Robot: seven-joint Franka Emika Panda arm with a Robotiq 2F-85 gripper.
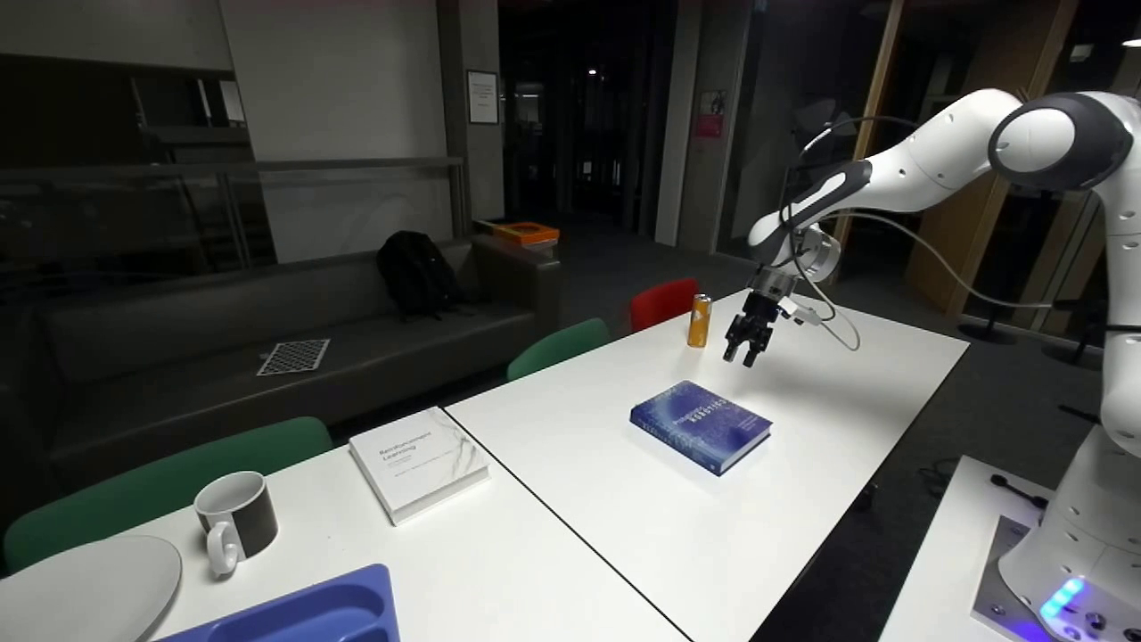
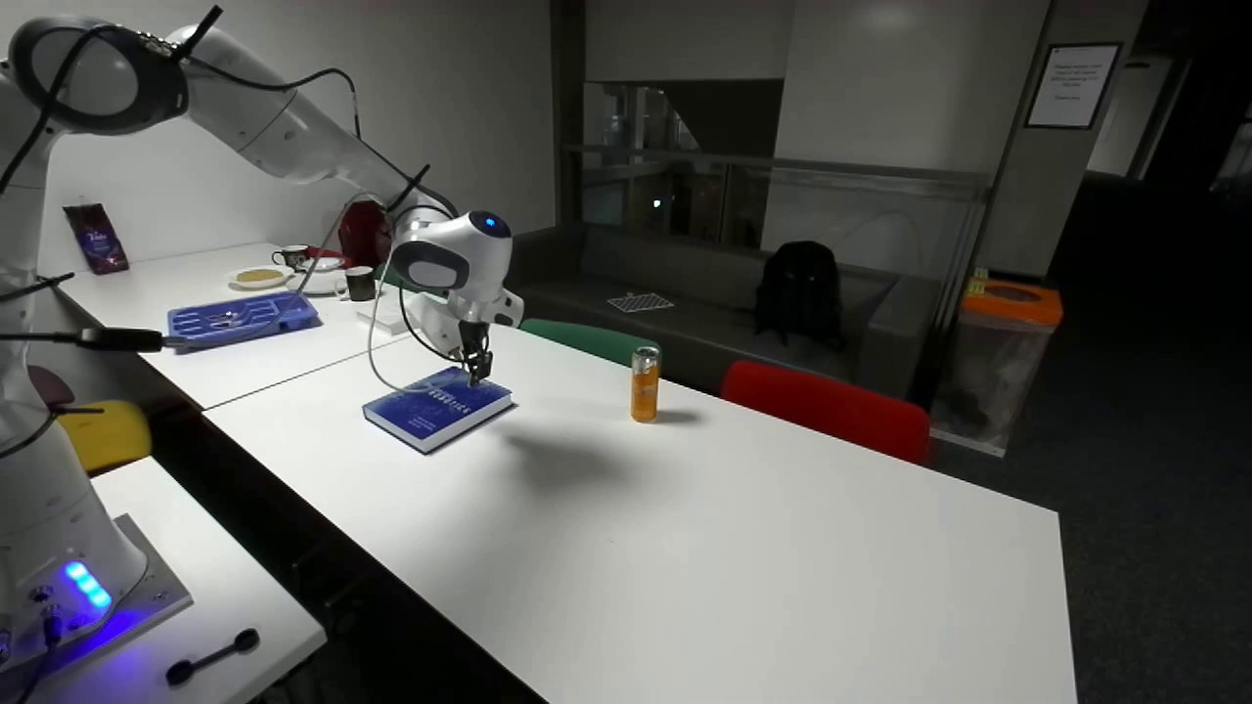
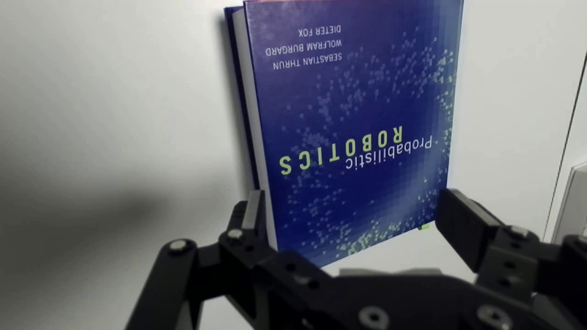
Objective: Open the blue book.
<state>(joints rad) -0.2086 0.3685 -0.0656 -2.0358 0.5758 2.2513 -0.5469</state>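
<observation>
Black two-fingered metal gripper (image 3: 353, 206) stands wide in the wrist view, holding nothing; beyond it lies one thick, dark blue hardcover book (image 3: 362, 105), cover closed. Opening it seems not yet begun: lifting the cover, turning it over and letting go all remain.

In an exterior view, the gripper hangs above the white tabletop (image 1: 553, 419), apart from the book, which lies flat on it. Counted besides: one white-covered rectangular book (image 1: 419, 464), one orange metal can (image 1: 701, 323), one black-and-white ceramic mug (image 1: 250, 520), one bright blue plastic tray (image 1: 370, 578), one pale round plate (image 1: 151, 571).

In an exterior view, the book is likewise closed, and a second, dark mug (image 2: 295, 258) shows; plates (image 2: 235, 280) crowd together, their number unsure.
</observation>
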